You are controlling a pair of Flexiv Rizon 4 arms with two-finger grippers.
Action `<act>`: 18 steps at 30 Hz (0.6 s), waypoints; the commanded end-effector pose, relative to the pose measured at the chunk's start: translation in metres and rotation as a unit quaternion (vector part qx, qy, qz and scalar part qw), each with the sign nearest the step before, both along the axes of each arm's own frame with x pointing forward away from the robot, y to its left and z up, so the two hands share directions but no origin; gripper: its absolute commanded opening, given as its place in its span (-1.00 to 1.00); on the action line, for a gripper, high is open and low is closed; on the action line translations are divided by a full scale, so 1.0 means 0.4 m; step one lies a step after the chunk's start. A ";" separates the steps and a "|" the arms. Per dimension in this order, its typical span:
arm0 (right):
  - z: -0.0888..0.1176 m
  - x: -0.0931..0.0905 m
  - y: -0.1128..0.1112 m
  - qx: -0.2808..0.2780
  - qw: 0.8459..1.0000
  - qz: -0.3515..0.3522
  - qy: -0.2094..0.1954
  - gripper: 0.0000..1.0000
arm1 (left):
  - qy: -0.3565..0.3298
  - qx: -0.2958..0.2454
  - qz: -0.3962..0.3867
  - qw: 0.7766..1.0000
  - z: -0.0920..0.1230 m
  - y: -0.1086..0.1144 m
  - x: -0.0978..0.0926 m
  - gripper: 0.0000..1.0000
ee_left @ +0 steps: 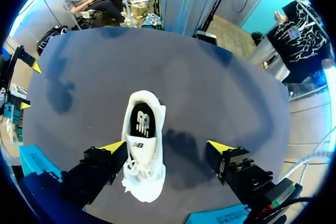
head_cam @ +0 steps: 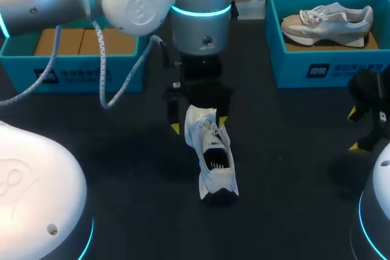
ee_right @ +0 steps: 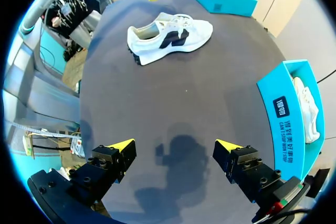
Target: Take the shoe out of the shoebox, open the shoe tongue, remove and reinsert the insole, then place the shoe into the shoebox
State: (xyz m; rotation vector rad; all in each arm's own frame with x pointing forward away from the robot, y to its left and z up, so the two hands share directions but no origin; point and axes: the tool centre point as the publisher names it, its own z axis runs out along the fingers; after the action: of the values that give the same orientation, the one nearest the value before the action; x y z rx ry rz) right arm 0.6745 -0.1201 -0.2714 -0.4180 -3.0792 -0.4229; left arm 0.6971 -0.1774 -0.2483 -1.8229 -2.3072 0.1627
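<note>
Standing upright at centre frame on the dark tabletop (head_cam: 122, 150), a white shoe (head_cam: 213, 153), left pincer (ee_left: 167, 147) hung wide open astride its toe, right pincer (ee_right: 176, 145) gaped empty at right edge, second shoe (head_cam: 326, 22) lay in upper-right shoebox (head_cam: 329, 68)

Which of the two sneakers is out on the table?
The white sneaker mid-table, at the left end effector; the other sneaker lies inside the right-hand blue shoebox.

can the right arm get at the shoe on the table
probably yes: bare table lies between the right arm and the shoe, heel end free. the left arm's open jaws hang over its toe end.
</note>
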 end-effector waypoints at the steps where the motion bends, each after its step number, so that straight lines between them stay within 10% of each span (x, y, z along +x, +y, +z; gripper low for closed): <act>1: 0.000 -0.003 0.001 -0.001 1.000 -0.001 -0.001 1.00 | 0.000 0.012 -0.002 1.000 0.007 -0.015 0.000 1.00; 10: 0.000 -0.003 0.001 -0.001 1.000 -0.001 -0.001 1.00 | 0.005 0.031 0.005 1.000 -0.004 -0.014 -0.040 1.00; 13: 0.000 -0.003 0.001 -0.001 1.000 -0.001 -0.001 1.00 | 0.001 0.106 0.176 0.979 0.017 -0.021 -0.087 1.00; 18: 0.000 -0.003 0.001 -0.001 1.000 -0.001 -0.001 1.00 | 0.001 0.106 0.176 0.979 0.017 -0.021 -0.087 1.00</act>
State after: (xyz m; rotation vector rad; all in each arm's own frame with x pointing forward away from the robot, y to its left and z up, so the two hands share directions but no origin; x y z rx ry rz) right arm 0.6744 -0.1202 -0.2714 -0.4186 -3.0792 -0.4230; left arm 0.6625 -0.1793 -0.2436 -1.4963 -2.4381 0.0433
